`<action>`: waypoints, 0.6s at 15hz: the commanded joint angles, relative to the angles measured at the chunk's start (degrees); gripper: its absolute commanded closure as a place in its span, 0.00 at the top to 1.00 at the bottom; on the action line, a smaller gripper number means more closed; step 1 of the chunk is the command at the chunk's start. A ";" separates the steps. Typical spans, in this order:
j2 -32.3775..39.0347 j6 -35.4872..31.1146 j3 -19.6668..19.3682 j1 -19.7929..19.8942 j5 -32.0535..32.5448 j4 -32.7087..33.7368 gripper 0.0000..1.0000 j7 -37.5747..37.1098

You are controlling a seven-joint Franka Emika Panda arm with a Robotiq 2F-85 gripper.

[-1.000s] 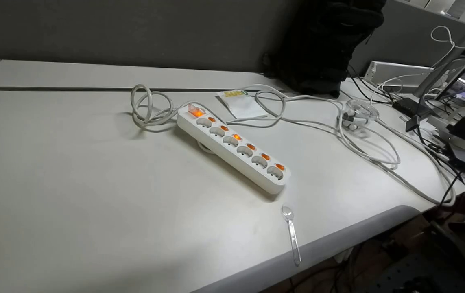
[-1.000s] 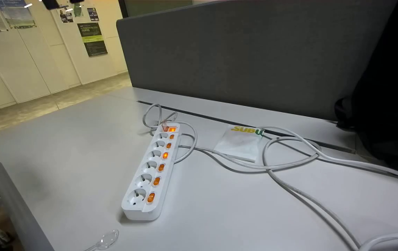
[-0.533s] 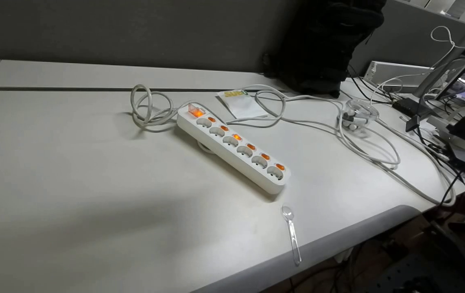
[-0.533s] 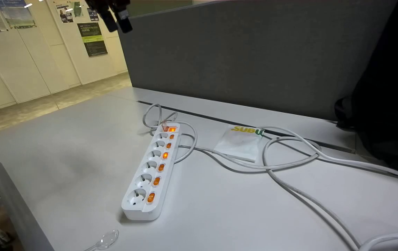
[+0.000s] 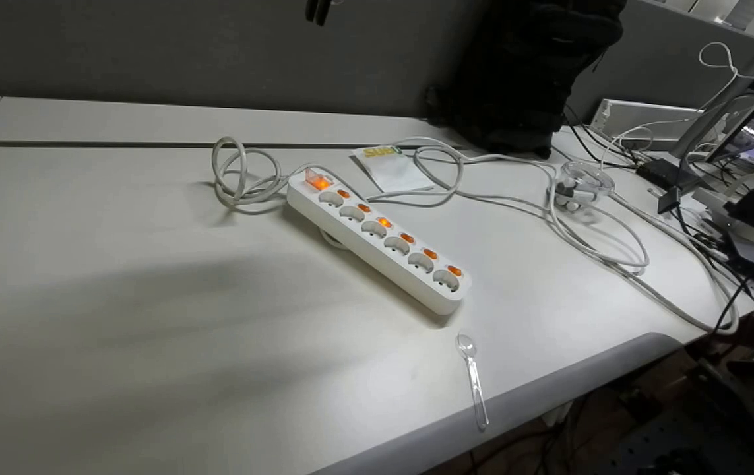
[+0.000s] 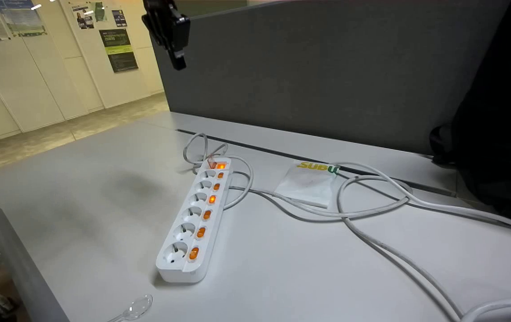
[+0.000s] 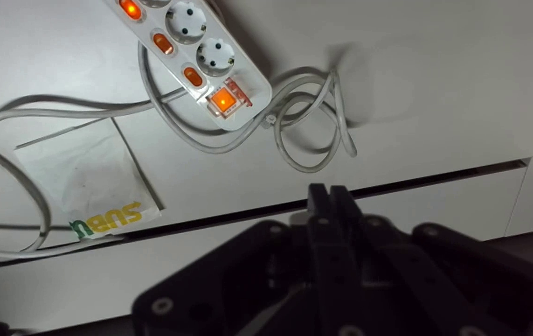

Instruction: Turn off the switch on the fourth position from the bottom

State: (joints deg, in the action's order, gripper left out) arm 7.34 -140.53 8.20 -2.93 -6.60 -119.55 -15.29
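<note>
A white power strip (image 6: 214,232) lies diagonally on the desk, with a row of orange switches beside its sockets. Counted from its near end in that exterior view, the switch in the fourth position from the bottom (image 6: 212,199) glows; it shows lit as the same switch (image 5: 384,222) elsewhere and as the lit switch (image 7: 130,8) at the wrist view's top edge. The main switch (image 7: 223,99) is lit too, its clear cover raised. My gripper (image 7: 328,188) hovers high above the desk beyond the strip's cord end, fingertips nearly together, holding nothing. In both exterior views the gripper (image 6: 178,65) is well clear of the strip.
Looped white cable (image 7: 310,163) lies at the strip's cord end. A paper bag (image 6: 309,183) and more cable rest beside it. A clear spoon (image 5: 472,376) lies near the desk's front edge. A dark partition (image 5: 185,53) and black backpack (image 5: 522,72) stand behind.
My gripper has come down into both exterior views from above, moving rightward in one of them. Its fingers have drawn together. Its shadow has spread over the desk; the strip and its lights are unchanged.
</note>
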 commanded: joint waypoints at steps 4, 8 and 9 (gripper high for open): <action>1.67 8.40 -2.89 -2.92 1.92 -0.80 0.00 -8.14; -2.93 11.19 -5.12 -3.93 8.92 -6.42 0.00 -16.81; -3.88 11.65 -5.57 -3.90 11.14 -7.61 0.00 -19.11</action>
State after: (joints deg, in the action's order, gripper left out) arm 8.45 -130.66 4.58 -5.73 -0.63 -122.40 -26.73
